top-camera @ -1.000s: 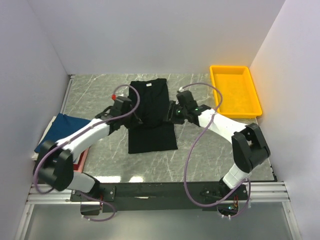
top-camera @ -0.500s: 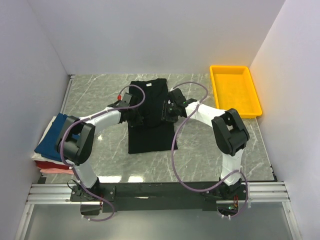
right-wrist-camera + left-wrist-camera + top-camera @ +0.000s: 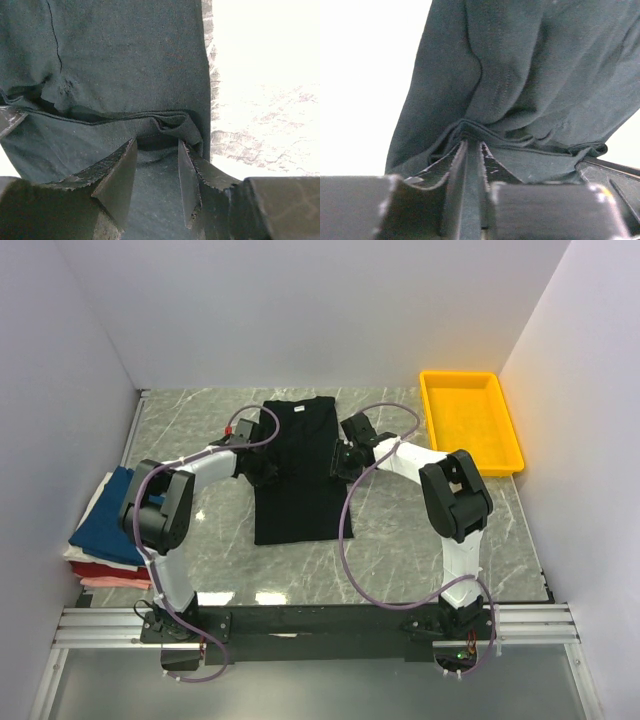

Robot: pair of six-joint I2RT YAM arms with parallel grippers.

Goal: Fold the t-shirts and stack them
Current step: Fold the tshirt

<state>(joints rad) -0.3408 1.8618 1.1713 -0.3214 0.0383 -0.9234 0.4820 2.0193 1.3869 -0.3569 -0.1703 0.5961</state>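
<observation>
**Black t-shirt lies flat with jaws at both sides**

The black t-shirt lies flat on the grey counter, in the middle of the frame. It makes a long, thin shape with the neck at the top end. A small white label shows at the neck.

The left jaws sit at the left edge of the shirt, in its upper half. In the left wrist view they are almost together, with only a thin gap. A bunched fold of black cloth sits right at their tips. I cannot tell if they pinch that fold or not.

The right jaws sit at the right edge of the shirt, across from the left ones. In the right wrist view they stand apart and grip nothing. A folded edge of the shirt lies just past their tips, and more black cloth shows under the gap.

The left arm and the right arm both bend in toward the shirt from the two sides.

At the left side of the frame is a pile of folded shirts. The blue t-shirt is on top, the red t-shirt is under it, and the pink t-shirt is at the bottom. The pile is well apart from the black shirt.

A yellow tray sits on the counter in the upper right of the frame, well apart from the shirt.
</observation>
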